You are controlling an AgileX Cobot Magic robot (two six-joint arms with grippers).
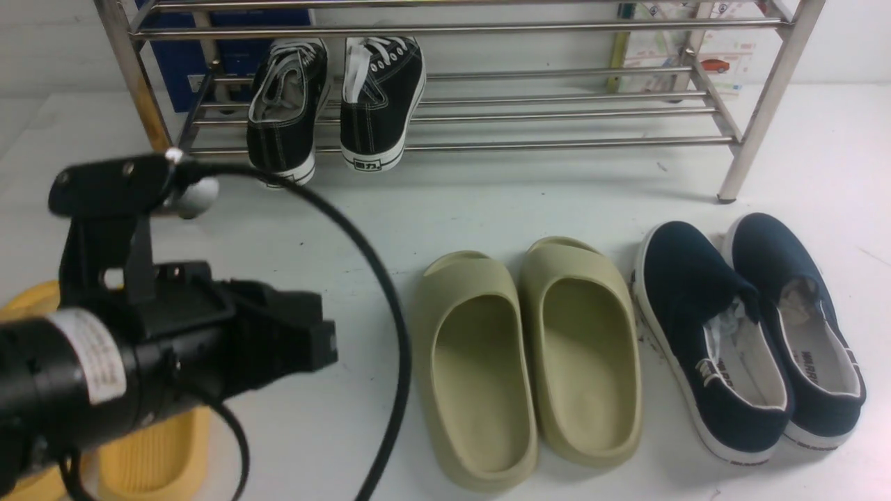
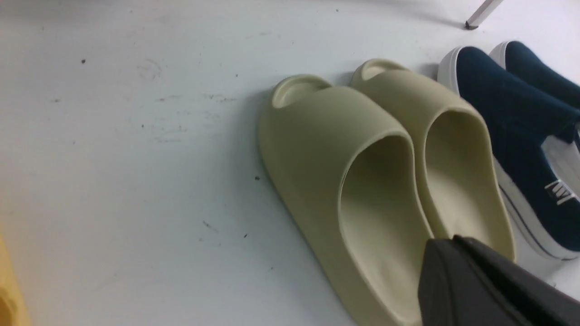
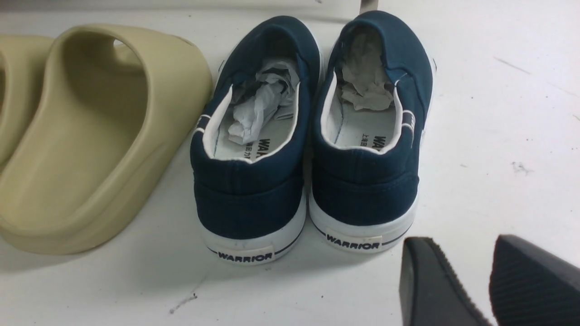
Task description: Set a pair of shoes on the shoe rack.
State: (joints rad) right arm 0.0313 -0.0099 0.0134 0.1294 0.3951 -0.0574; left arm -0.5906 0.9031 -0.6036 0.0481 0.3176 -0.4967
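Two black sneakers (image 1: pixel 334 104) rest side by side on the steel shoe rack (image 1: pixel 487 104), while olive slides (image 1: pixel 529 362) and navy slip-ons (image 1: pixel 748 334) sit on the white floor (image 1: pixel 487 195) below.

The rack's (image 1: pixel 766 97) lower shelf lies open right of the black sneakers (image 1: pixel 334 104), while green slides (image 1: pixel 529 362) and navy slip-ons (image 1: pixel 752 334) crowd the near-right floor, leaving bare floor (image 1: pixel 292 229) at centre-left.

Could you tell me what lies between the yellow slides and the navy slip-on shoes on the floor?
The olive-green slides, side by side, as the front view shows.
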